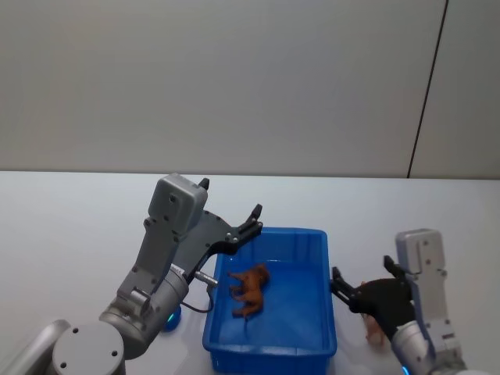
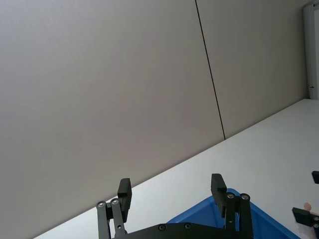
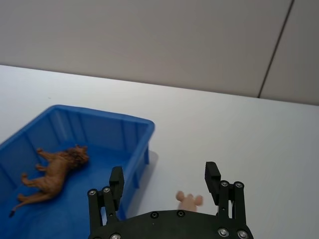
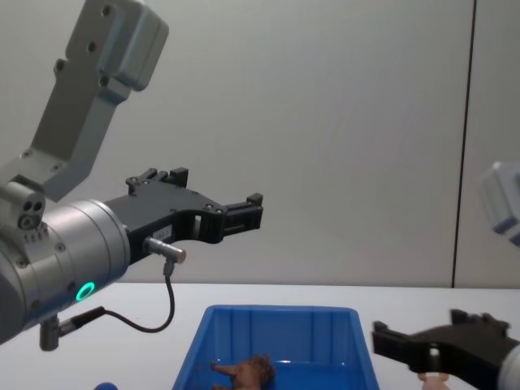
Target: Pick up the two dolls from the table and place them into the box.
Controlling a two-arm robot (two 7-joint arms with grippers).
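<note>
Reddish-brown doll [image 1: 250, 291] lies in the box [image 1: 312, 238], long axis near vertical in frame, head uppermost. Left pincer [image 1: 231, 199] gapes at centre; right pincer [image 1: 361, 269] spreads over the pink doll [image 1: 375, 336], lower right

1. Head view: high, looked forward and down on the table [image 1: 62, 226]; box [image 1: 266, 355] sat low centre.
2. Chest view: low, near table level, faced the wall [image 4: 325, 122]; box close at bottom edge.
3. Left wrist view: tilted up at wall, box corner close.
4. Right wrist view: close, looked across table; shared box and reddish-brown doll [image 3: 52, 174] with head and chest views.
</note>
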